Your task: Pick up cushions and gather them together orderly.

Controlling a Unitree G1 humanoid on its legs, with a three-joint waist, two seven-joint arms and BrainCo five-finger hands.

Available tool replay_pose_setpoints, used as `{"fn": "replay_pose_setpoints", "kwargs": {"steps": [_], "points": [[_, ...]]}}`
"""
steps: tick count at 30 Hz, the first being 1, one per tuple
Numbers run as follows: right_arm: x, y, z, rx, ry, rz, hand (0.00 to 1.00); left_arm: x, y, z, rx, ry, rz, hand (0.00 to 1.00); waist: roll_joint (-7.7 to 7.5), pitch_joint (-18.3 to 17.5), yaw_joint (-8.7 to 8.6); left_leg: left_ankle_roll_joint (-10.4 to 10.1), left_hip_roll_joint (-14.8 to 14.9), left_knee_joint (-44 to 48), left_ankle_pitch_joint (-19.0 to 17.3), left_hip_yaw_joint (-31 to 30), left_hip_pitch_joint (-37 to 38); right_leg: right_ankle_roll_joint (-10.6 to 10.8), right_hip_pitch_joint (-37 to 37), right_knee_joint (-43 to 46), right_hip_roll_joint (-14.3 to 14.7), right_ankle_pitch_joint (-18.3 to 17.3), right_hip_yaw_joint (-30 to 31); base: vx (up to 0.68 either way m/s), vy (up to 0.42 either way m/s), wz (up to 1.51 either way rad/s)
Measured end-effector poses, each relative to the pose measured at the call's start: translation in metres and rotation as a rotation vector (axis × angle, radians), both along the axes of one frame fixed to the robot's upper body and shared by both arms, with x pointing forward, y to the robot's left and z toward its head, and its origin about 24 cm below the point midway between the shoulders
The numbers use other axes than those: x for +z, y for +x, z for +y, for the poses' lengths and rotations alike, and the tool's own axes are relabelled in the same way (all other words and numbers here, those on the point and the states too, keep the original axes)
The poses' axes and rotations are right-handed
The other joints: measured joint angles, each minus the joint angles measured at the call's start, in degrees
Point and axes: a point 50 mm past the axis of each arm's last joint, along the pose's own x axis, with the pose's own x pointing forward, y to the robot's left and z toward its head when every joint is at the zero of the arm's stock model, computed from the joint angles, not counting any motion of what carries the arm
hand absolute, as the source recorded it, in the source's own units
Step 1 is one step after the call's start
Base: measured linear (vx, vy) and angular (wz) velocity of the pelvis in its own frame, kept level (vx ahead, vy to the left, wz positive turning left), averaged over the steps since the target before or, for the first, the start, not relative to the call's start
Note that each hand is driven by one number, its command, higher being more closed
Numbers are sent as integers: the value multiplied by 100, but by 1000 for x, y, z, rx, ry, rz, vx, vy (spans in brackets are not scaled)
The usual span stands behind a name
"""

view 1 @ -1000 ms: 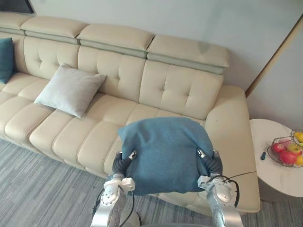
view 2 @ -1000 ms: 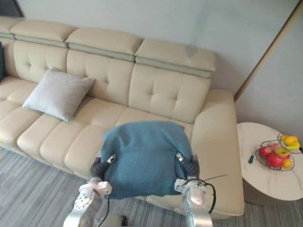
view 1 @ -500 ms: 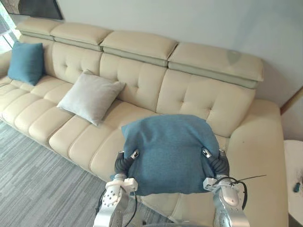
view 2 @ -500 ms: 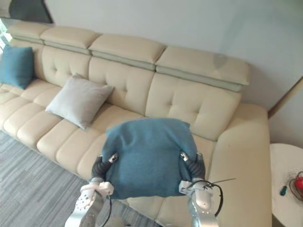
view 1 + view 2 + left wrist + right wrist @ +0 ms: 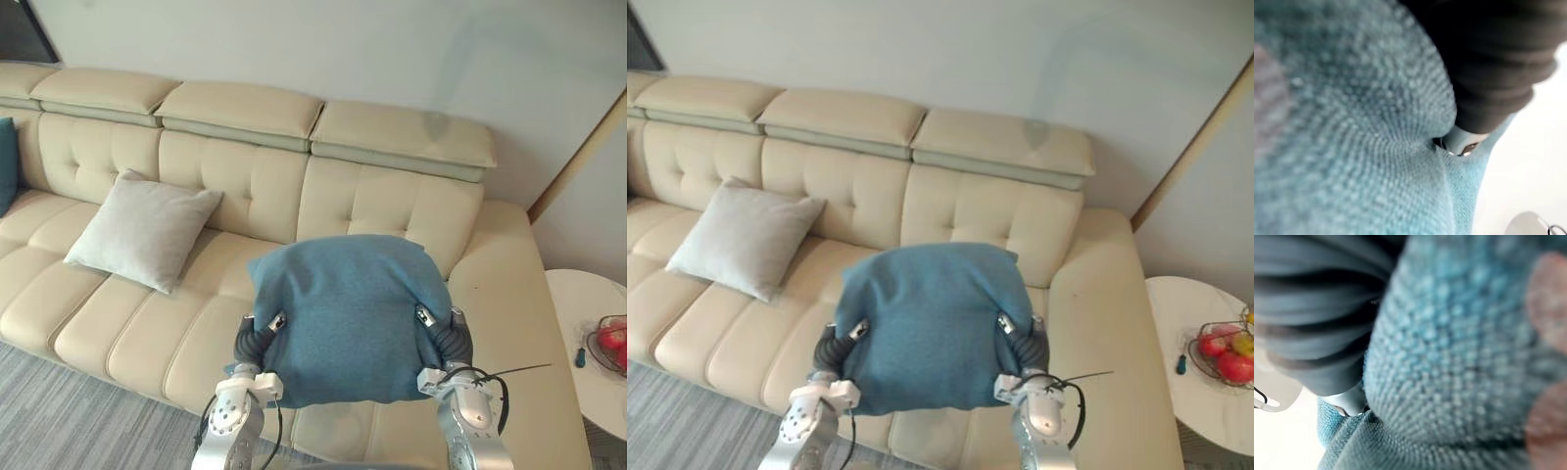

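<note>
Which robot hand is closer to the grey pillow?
Left. The left robot hand is at the side of the blue cushion that faces the grey pillow; the right robot hand is at its far side.

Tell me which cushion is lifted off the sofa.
The teal knitted cushion, carried between the left hand and right hand; the light grey square cushion lies on the cream leather sofa seat.

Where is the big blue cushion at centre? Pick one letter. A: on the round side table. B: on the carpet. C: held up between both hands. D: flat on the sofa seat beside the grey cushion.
C: the blue cushion sits raised between the left hand and right hand, in front of the sofa.
</note>
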Motion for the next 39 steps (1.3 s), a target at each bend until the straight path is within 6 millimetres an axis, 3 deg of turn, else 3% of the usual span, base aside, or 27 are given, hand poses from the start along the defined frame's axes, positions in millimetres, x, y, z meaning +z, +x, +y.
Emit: {"fn": "replay_pose_setpoints", "kwargs": {"steps": [4,8,11,13,15,20,21,22,26,29,32,39], "points": [[5,11,3,-15,-69,-22,100,6,13,-1,12,35,-28,100,9,-38,7,-2,32,-233,141,337,-151,3,-296,-290,54,325,317,-32,5,-44],[22,43,8,-36,-116,-107,100,29,51,-3,19,102,-137,100,-7,-15,-12,37,49,-195,328,463,-890,24,-1040,-310,83,676,443,-95,-15,-25],[48,75,11,-66,-175,-211,100,61,89,-8,45,145,-254,100,14,217,-5,81,37,-52,466,480,-1473,62,-1631,-153,59,801,446,-179,-16,-2],[75,101,12,-73,-214,-301,100,88,112,-7,71,184,-343,100,10,249,-5,103,30,46,583,485,-2019,83,-2194,-35,56,902,479,-224,-21,-1],[113,128,16,-92,-246,-412,100,124,137,-7,106,215,-453,100,5,498,2,103,29,80,702,481,-2360,89,-2551,18,61,1008,513,-185,-45,-1],[191,160,20,-142,-295,-613,100,205,168,-6,172,204,-676,100,13,663,6,88,48,81,1019,416,-3326,94,-3445,-77,76,1363,489,-142,-49,5],[207,164,21,-165,-307,-648,100,223,174,-6,186,205,-713,0,29,716,-16,80,57,70,1087,371,-3507,88,-3551,-196,76,1465,434,-117,-38,14],[222,168,21,-192,-313,-676,0,240,180,-9,194,210,-742,0,28,860,-15,72,61,31,1156,347,-3583,86,-3610,-245,81,1535,418,-120,-39,16],[260,182,20,-293,-316,-716,0,290,196,-11,253,208,-793,0,48,1021,-24,45,46,-167,1420,287,-4132,64,-4159,-372,81,1738,367,-57,-17,10],[285,197,20,-323,-290,-674,0,324,205,-9,321,195,-792,0,102,1443,-39,4,48,-315,1567,233,-4212,47,-4278,-382,94,1790,311,-35,-19,8],[291,209,21,-275,-203,-595,0,331,214,-2,350,200,-709,0,118,1521,-67,-49,53,-582,1716,219,-4319,27,-4482,-401,105,1808,255,-14,-31,8],[272,222,19,-180,-190,-465,0,290,231,10,311,198,-524,0,139,1745,-130,-91,42,-930,1854,218,-4207,14,-4460,-528,113,1818,229,6,-12,1]]}}
